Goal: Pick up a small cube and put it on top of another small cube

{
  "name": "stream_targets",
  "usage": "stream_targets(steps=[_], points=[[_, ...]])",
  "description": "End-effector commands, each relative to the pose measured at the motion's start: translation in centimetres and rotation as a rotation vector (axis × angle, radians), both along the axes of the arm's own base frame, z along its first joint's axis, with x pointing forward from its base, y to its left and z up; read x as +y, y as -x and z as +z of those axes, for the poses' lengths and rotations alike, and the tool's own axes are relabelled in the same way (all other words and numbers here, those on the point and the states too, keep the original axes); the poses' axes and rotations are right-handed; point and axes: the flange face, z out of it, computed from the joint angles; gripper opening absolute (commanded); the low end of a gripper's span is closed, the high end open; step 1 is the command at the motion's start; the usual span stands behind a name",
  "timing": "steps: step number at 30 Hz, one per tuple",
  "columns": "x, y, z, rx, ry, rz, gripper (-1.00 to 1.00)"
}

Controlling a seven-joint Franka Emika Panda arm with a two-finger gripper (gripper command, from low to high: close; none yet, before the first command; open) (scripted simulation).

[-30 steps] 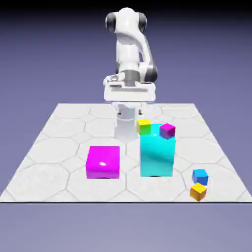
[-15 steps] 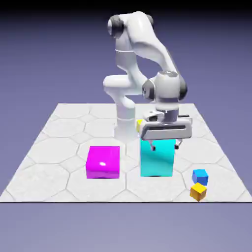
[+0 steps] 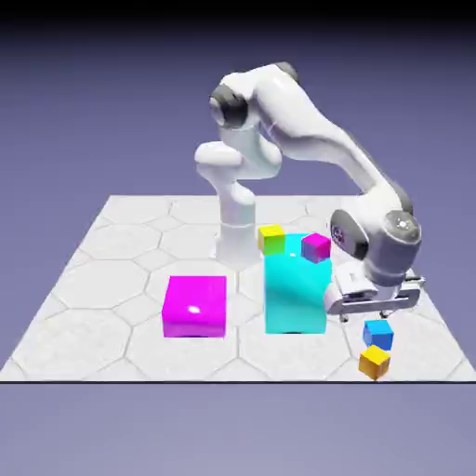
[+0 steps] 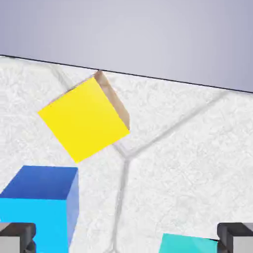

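Note:
The small blue cube [image 3: 378, 333] rests on the table near the front right, with the orange-yellow cube [image 3: 375, 362] just in front of it, close by. My gripper [image 3: 368, 315] hovers open just above the blue cube, nothing between its fingers. In the hand view the blue cube [image 4: 39, 210] sits low at the left, by the left fingertip [image 4: 17, 236] rather than centred. The orange-yellow cube [image 4: 84, 118] lies beyond it, turned at an angle. The gripper [image 4: 126, 238] holds nothing.
A tall cyan block [image 3: 296, 296] stands immediately to the exterior view's left of my hand, carrying a tiny magenta cube [image 3: 316, 246]. A yellow-green cube [image 3: 272, 239] also sits on the block. A large magenta block [image 3: 194, 306] lies further left. The table's front edge [image 3: 372, 380] is near.
The arm has swung from over the cyan block to the exterior view's right and down, ending just above the blue cube. The jaws stayed open and no cube moved.

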Motion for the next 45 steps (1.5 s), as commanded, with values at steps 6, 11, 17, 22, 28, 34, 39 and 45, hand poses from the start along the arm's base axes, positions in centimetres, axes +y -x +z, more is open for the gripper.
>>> stream_targets(steps=[6, 11, 17, 22, 28, 34, 39, 45], points=[[3.5, 0.4, -3.6, 0.193, 0.024, -0.018, 0.00], [5.0, 0.6, -5.7, 0.319, 0.042, -0.035, 0.00], [4.6, 4.1, -11.4, 0.319, 0.042, -0.035, -1.00], [6.4, 0.7, -3.1, 0.329, 0.000, -0.040, -1.00], [4.5, -2.6, -2.5, 0.370, -0.006, -0.141, -1.00], [2.6, -6.0, -0.4, 0.363, -0.035, -0.225, -1.00], [-0.2, -8.6, 0.0, 0.326, -0.015, -0.281, -1.00], [-0.4, -6.4, -4.8, 0.323, 0.001, -0.286, -1.00]])
